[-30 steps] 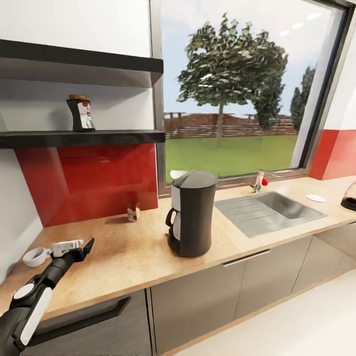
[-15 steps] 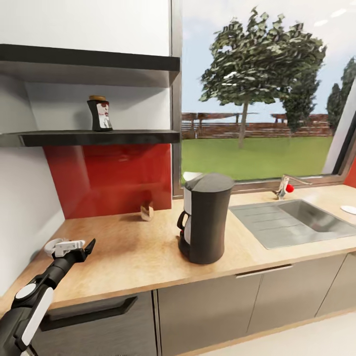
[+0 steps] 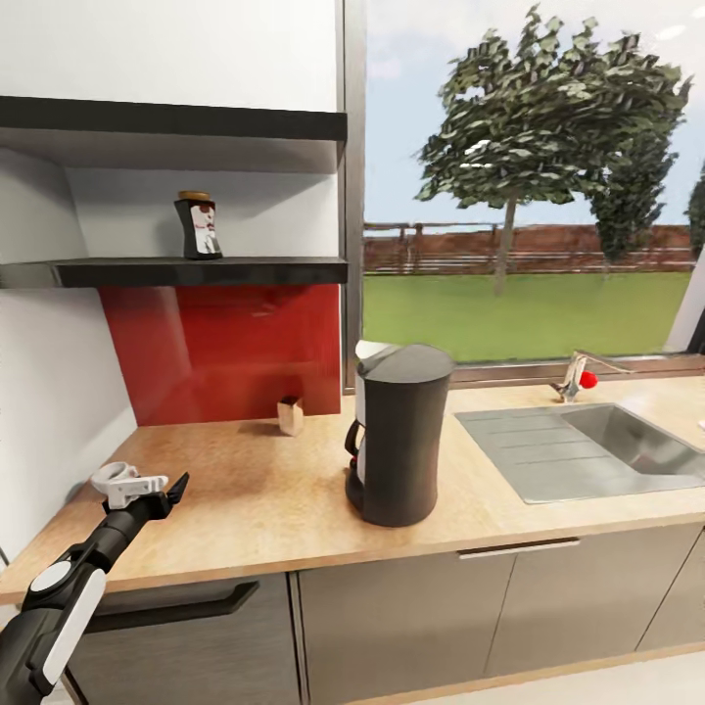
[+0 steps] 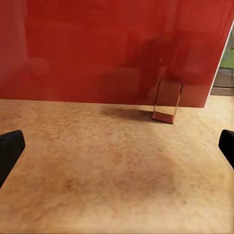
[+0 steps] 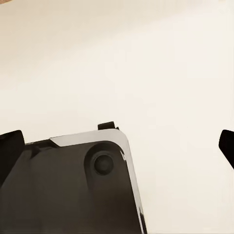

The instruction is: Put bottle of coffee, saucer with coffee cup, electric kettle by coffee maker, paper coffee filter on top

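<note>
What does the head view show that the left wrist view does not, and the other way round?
The head view adds the coffee maker, the bottle of coffee on the kitchen shelf, the sink and most of the window. The left wrist view adds a close look between the left gripper's dark fingertips, which stand wide apart. Both share the kitchen countertop, the red wall panel and the small box before it.

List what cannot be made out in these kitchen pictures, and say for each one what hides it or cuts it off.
- Coffee maker: head view; its own dark body hides most of the carafe.
- Bottle of coffee: head view; label too small to read.
- Steel sink: head view; cut off by the right edge.
- Left gripper: head view; seen from behind, so whether the white item beside it touches the worktop is unclear.
- Right gripper: right wrist view; fingertips cut off by both side edges.
</note>
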You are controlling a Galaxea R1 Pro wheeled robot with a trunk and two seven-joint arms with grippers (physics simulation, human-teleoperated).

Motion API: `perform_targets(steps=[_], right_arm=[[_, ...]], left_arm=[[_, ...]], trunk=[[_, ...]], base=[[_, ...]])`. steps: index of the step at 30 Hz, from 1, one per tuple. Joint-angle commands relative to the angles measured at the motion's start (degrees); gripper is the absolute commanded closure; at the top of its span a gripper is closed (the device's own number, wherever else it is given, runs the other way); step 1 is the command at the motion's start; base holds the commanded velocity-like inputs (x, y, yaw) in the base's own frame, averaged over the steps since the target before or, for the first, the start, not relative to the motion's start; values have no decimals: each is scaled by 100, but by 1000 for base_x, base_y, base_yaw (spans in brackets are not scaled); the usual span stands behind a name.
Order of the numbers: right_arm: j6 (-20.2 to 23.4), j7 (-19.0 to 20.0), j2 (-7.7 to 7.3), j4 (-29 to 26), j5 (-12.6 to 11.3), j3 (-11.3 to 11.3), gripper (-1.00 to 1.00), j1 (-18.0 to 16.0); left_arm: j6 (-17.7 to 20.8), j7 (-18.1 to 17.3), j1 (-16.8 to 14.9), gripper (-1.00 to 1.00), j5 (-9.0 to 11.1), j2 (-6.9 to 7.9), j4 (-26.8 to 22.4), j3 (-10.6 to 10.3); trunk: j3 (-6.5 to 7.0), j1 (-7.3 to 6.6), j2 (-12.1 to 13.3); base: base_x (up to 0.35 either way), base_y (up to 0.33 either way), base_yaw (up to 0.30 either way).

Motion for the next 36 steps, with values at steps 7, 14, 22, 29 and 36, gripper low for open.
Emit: perform_targets(steps=[7, 14, 22, 29, 36], right_arm=[[-24, 10, 1, 5, -68, -1, -100, -2], [-24, 10, 1, 5, -67, -1, -100, -2], [-24, 8, 1, 5, -66, -1, -100, -2], [-19, 2, 1, 5, -68, -1, -100, -2], [-23, 9, 1, 5, -62, -1, -100, -2]], left_arm=[[17, -34, -2, -100, 58, -3, 3, 8], [17, -34, -2, -100, 58, -1, 1, 8], [17, -34, -2, -100, 50, -30, -5, -7], [17, -34, -2, -100, 50, -34, -1, -9], [19, -66, -2, -100, 53, -34, -3, -11]], trunk=[[-2, 2, -4], [-2, 2, -4], [-2, 2, -4], [-2, 2, -4], [-2, 2, -4]], base=[[0, -11, 62], [0, -1, 244], [-133, -125, 250], [-122, -127, 22], [-10, -9, 1]])
